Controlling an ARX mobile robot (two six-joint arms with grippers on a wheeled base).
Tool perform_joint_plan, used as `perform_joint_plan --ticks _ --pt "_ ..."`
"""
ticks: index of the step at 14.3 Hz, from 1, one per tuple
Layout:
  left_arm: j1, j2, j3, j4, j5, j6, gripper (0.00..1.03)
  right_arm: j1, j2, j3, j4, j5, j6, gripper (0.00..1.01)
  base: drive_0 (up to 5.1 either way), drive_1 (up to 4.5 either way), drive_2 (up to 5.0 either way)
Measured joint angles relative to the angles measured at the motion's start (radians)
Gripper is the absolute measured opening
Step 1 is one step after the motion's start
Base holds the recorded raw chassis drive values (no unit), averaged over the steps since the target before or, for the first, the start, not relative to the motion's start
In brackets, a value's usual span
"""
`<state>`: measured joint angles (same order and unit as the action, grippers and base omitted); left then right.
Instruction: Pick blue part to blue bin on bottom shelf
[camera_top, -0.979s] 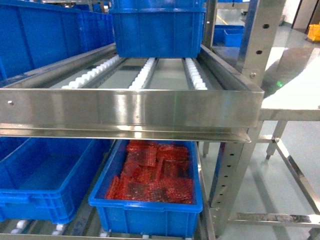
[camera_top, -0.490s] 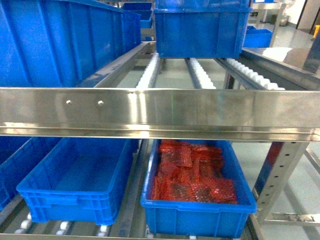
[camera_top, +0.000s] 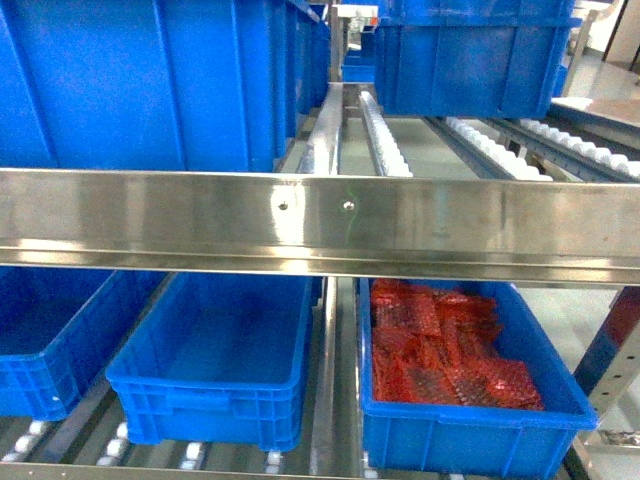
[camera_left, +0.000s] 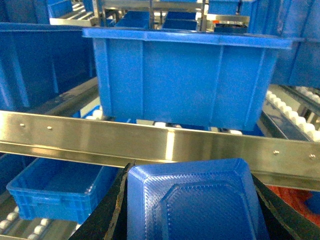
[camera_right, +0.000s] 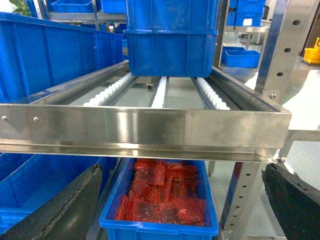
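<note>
while my left pincer (camera_left: 192, 210) stays clamped on the blue part (camera_left: 192, 200), held at six o'clock in its wrist view before the steel rail (camera_left: 165, 142), the bottom shelf (camera_top: 335, 420) carries an empty blue bin (camera_top: 215, 365) at seven o'clock in the head view and a bin of red parts (camera_top: 445, 350) at five. my right pincer (camera_right: 185, 200) stands apart, holding nothing.

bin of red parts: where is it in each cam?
Head: bin of red parts lower right, under the steel front rail.
Left wrist: only a red sliver at the right edge, beside the held blue part.
Right wrist: bottom centre.
Shared landmark: the steel front rail.
</note>
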<state>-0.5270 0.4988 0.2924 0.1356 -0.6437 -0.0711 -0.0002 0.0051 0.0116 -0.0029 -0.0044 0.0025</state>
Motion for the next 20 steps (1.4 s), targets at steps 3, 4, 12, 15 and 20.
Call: perform_joint_plan --ticks 3,4,12,15,20 --pt "-0.002 0.003 0.0 0.0 0.008 0.0 0.44 0.0 0.0 0.0 -0.002 0.001 0.0 0.98 0.0 0.0 0.0" --pt "-0.002 0.003 0.0 0.0 0.007 0.0 0.44 0.0 0.0 0.0 -0.002 0.001 0.0 0.98 0.0 0.0 0.0" --pt "-0.002 0.003 0.0 0.0 0.007 0.0 0.44 0.0 0.0 0.0 -0.002 0.001 0.0 0.98 0.0 0.0 0.0" --pt "-0.002 0.003 0.0 0.0 0.007 0.0 0.44 0.0 0.0 0.0 -0.002 0.001 0.0 0.98 0.0 0.0 0.0" --pt "-0.002 0.003 0.0 0.0 0.007 0.0 0.44 0.0 0.0 0.0 -0.002 0.001 0.0 0.98 0.0 0.0 0.0"
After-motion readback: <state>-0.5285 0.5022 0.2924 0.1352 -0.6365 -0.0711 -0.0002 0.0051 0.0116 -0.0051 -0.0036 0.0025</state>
